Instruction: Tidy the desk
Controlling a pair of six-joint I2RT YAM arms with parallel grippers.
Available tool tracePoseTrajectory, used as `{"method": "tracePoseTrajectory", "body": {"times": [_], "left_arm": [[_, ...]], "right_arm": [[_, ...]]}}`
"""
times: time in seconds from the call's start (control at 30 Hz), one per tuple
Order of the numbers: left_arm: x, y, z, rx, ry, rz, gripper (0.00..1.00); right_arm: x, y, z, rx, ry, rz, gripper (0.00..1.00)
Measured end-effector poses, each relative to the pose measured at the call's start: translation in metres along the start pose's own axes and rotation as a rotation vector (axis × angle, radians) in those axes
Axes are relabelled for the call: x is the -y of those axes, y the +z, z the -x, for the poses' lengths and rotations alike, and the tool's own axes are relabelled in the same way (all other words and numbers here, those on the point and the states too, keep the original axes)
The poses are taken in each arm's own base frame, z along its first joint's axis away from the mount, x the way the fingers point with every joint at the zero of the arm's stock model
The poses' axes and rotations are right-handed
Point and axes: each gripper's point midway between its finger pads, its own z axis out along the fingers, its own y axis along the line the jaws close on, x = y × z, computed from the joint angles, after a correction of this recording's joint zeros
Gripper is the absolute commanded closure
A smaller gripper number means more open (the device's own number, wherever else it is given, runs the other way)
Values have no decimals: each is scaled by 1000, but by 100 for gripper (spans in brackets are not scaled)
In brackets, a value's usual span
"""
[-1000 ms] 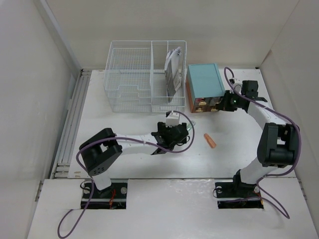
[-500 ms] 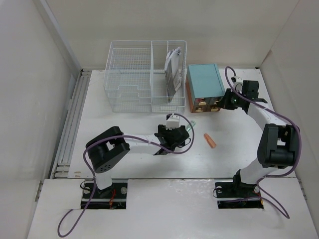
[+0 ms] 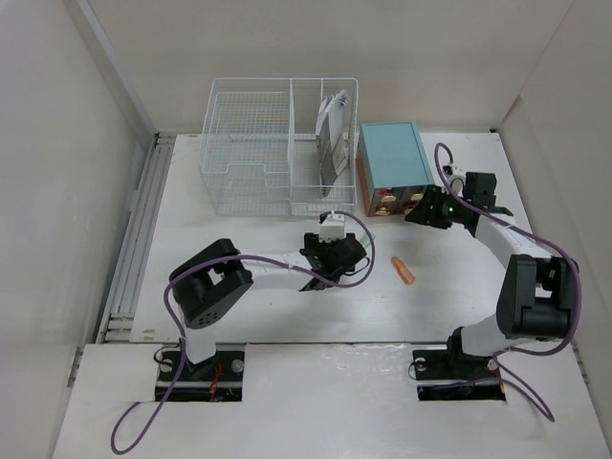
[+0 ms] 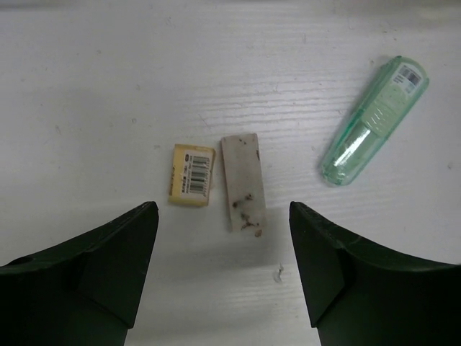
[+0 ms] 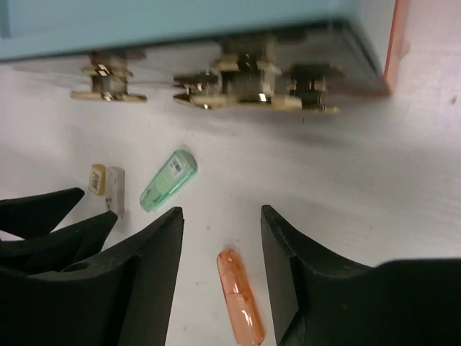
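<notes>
White matte desk (image 3: 459,306) wall to wall, under both arms. Left gripper (image 4: 222,213) near desk centre: jaws wide apart, empty, above yellow eraser (image 4: 191,175) and stained grey strip (image 4: 242,182) lying just beside each other. Green clear tube (image 4: 374,121) nearby. Right gripper (image 5: 221,216) on right half of desk, facing teal box (image 3: 394,158) front: jaws parted, empty, orange capsule (image 5: 240,295) on desk below.

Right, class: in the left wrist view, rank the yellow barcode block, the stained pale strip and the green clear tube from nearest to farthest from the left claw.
1. Nearest: stained pale strip, centre, its end reaching almost between the left claw fingers.
2. Next: yellow barcode block, just left of the strip.
3. Farthest: green clear tube, upper right.
</notes>
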Motion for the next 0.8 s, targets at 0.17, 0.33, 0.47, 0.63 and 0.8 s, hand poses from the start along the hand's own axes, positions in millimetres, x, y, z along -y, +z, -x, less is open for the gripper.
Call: {"method": "tracePoseTrajectory", "body": {"times": [0.17,0.33,0.47,0.63,0.8], "left_arm": [[10,-33,0,14,1,-47,30],[26,-74,15,58,-42,-121,30],[30,-94,28,91,-84,-152,30],[21,-93,26,96,-94,-126,30],[14,-92,15,80,-90,-107,30]], "right_arm": [[8,2,-22,-22,84,-37,41],[22,15,-21,-6,127,-72,36],[32,30,-21,8,179,-84,33],[41,45,-17,35,233,-93,33],[45,55,-7,79,264,-81,33]]}}
